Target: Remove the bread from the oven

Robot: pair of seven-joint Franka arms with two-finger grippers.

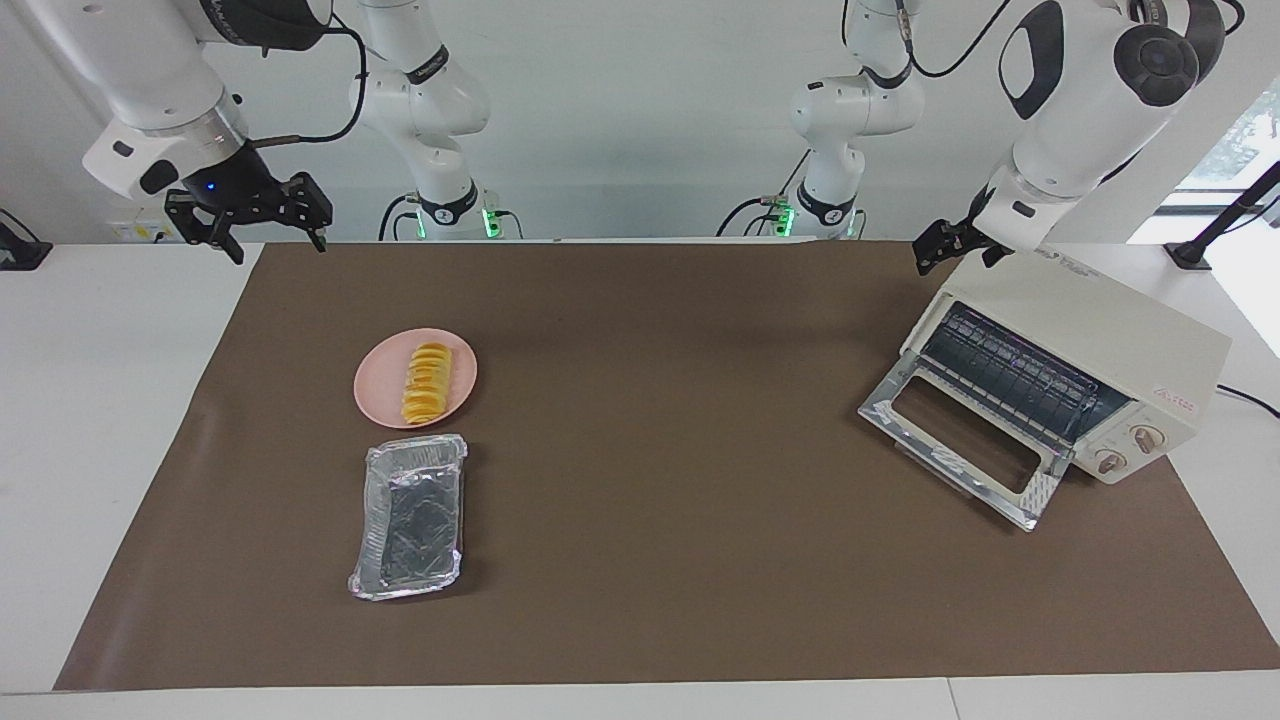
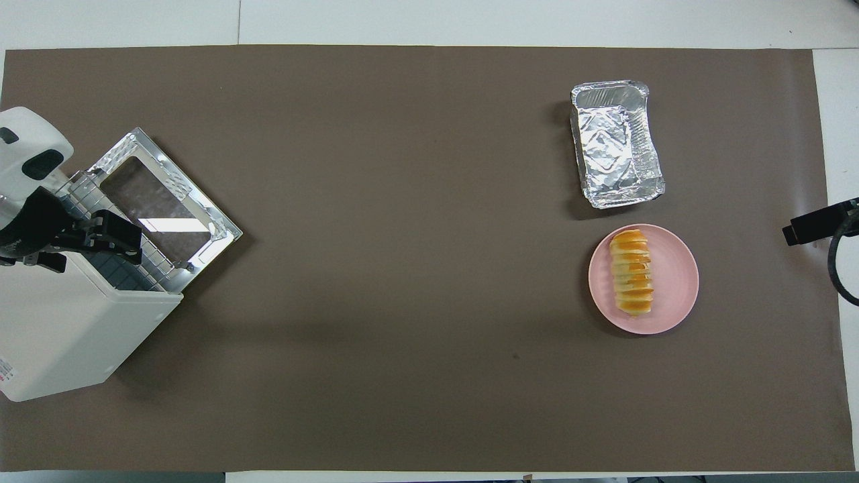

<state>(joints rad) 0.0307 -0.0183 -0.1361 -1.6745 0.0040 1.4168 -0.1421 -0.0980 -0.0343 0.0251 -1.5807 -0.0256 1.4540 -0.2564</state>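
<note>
The bread (image 1: 427,382) (image 2: 631,272), a ridged yellow-orange loaf, lies on a pink plate (image 1: 375,395) (image 2: 678,282) toward the right arm's end of the table. The cream-white oven (image 1: 1100,335) (image 2: 67,329) stands at the left arm's end, its glass door (image 1: 960,440) (image 2: 161,194) dropped open and its wire rack (image 1: 1010,370) bare. My left gripper (image 1: 945,250) (image 2: 87,241) hangs open over the oven's top edge, holding nothing. My right gripper (image 1: 280,250) is raised over the mat's corner, open and empty; only its tip (image 2: 815,227) shows from overhead.
A crinkled silver foil tray (image 1: 410,515) (image 2: 616,144) sits empty beside the plate, farther from the robots. A brown mat (image 1: 660,500) (image 2: 402,268) covers most of the white table. A black clamp stand (image 1: 1215,230) is at the left arm's end.
</note>
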